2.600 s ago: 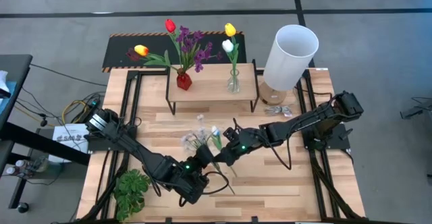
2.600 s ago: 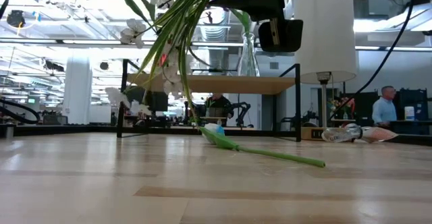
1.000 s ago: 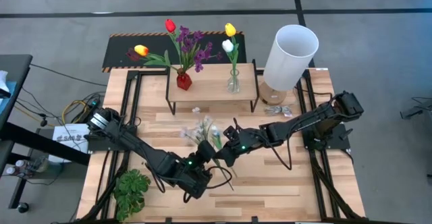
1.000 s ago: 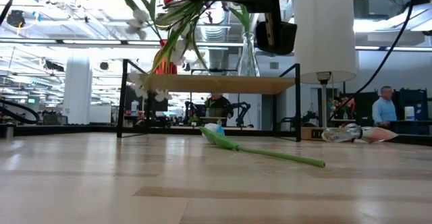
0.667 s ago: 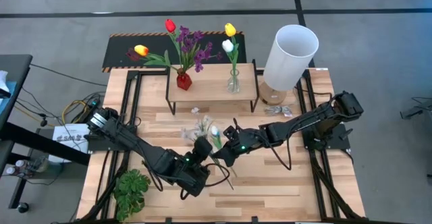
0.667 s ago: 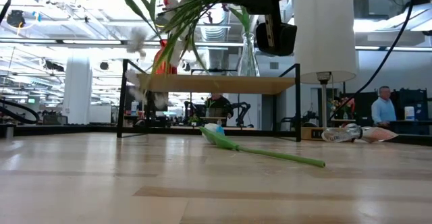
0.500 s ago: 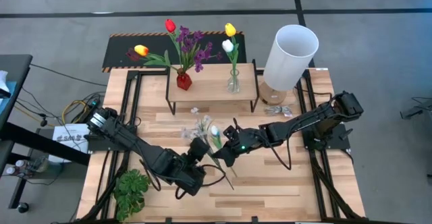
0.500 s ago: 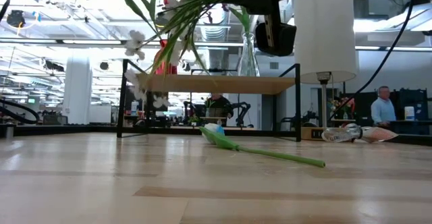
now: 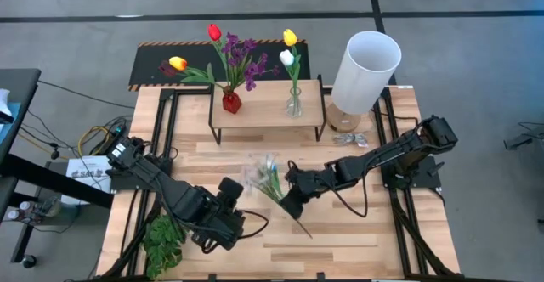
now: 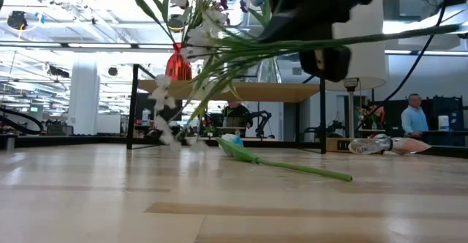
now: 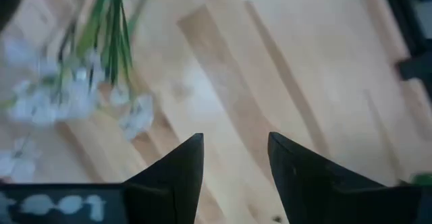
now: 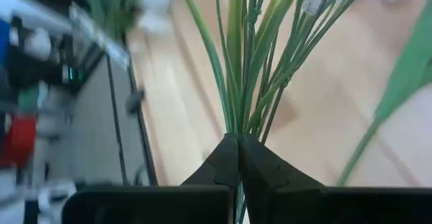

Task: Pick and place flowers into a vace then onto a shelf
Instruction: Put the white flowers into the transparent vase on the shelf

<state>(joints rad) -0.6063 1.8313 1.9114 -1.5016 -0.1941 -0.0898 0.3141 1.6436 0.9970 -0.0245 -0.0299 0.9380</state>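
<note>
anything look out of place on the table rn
Yes: one tulip lies flat on the tabletop in front of the shelf, not in a vase. The right gripper holds the white blossom bunch nearly sideways, stems pinched.

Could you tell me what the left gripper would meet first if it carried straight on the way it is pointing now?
Probably the light wooden tabletop: the open left gripper faces bare planks. The white-blossomed green stems lie off to one side, though depth is uncertain.

Pale wooden table (image 9: 357,231), smooth with a soft sheen. The shelf (image 9: 263,110) has a light wood top on thin black metal legs. Between the pinched matt black fingers (image 12: 226,160), smooth plastic-looking green stems (image 12: 253,62).
</note>
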